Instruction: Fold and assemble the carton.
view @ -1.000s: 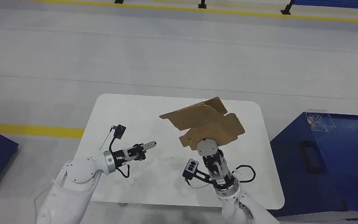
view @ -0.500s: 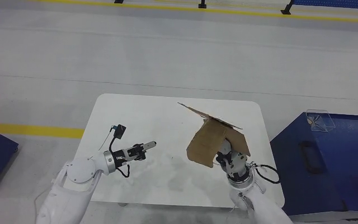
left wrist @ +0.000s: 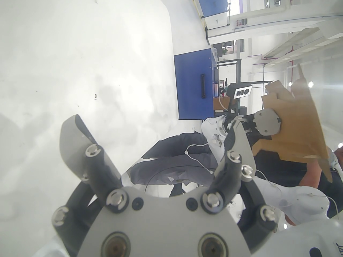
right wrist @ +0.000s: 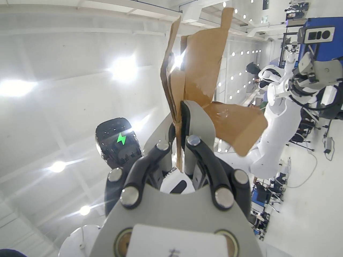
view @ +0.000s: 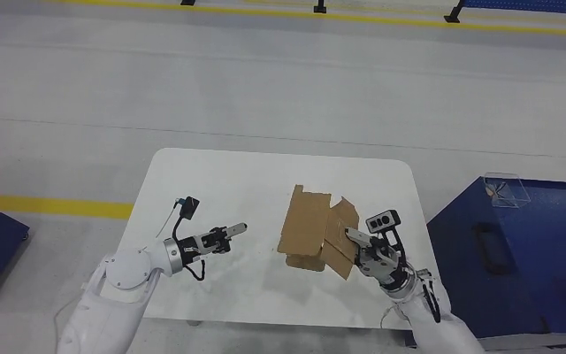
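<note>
The right gripper (view: 356, 241) is clamped tight on one thin edge of the carton (view: 305, 226). The carton is flat and not yet a box. It stands up on its side over the middle of the table (view: 221, 177), a little to the right. Its low end may touch the table, but that is hard to tell. Its flaps stick out loose.

The left gripper (view: 237, 229) is wide open and holds nothing. It sits over the left half of the table, about midway front to back, well apart from the carton.

Here is what could go wrong. The pinch is only on an edge, so the carton could swing or slip out if the arm turns fast. The card could bend or rip at the pinch, since all the weight hangs from there. If the arm pushes down, the low end could crush on the table. A loose flap could fold the wrong way. One gripper alone may not open the box, so the left one probably has to help.
</note>
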